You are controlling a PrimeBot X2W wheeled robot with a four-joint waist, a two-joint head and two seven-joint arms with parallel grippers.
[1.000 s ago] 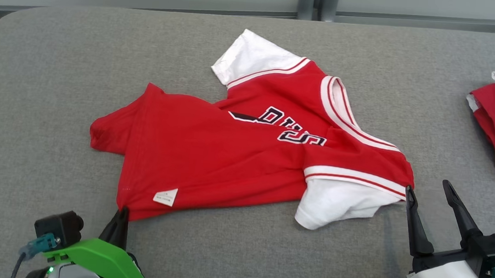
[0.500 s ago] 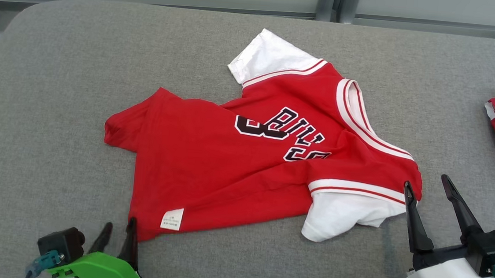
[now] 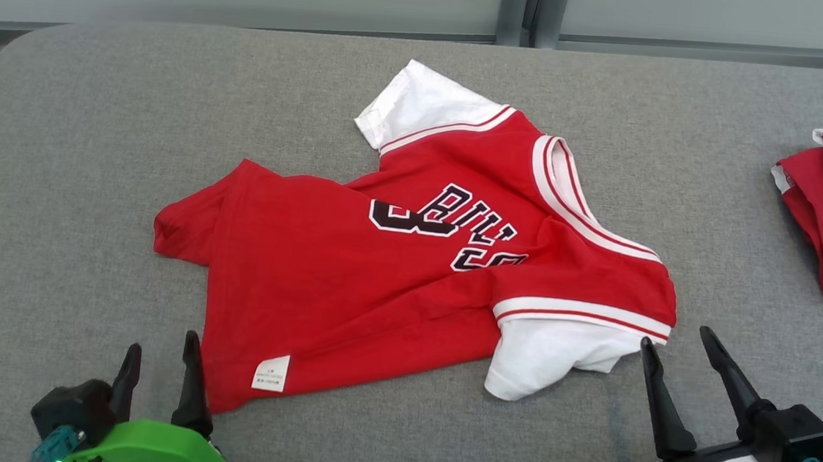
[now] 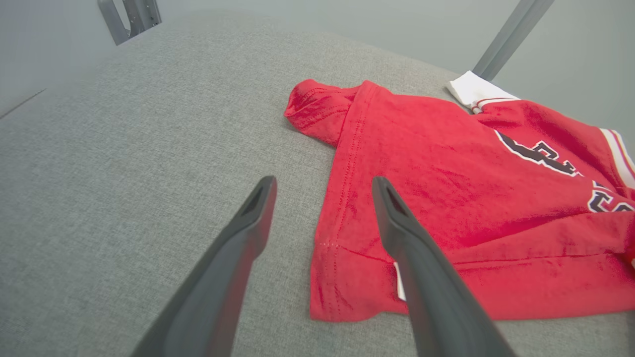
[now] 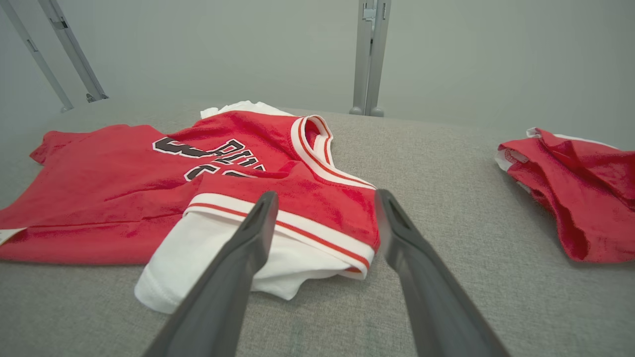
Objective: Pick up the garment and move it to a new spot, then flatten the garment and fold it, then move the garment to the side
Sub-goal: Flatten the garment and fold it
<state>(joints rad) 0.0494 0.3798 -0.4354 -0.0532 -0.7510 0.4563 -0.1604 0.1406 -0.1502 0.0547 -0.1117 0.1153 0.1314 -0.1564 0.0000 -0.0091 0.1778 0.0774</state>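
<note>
jaws: both pairs apart | garment [image 3: 378, 287]: red, white sleeves, rumpled

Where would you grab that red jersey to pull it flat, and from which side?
Likely the near hem corner, beside the white label: it lies flat and free at the edge of the jersey, just ahead of the open left gripper, which could slide in low from the robot's side. The open right gripper could take the striped shoulder edge likewise.
</note>
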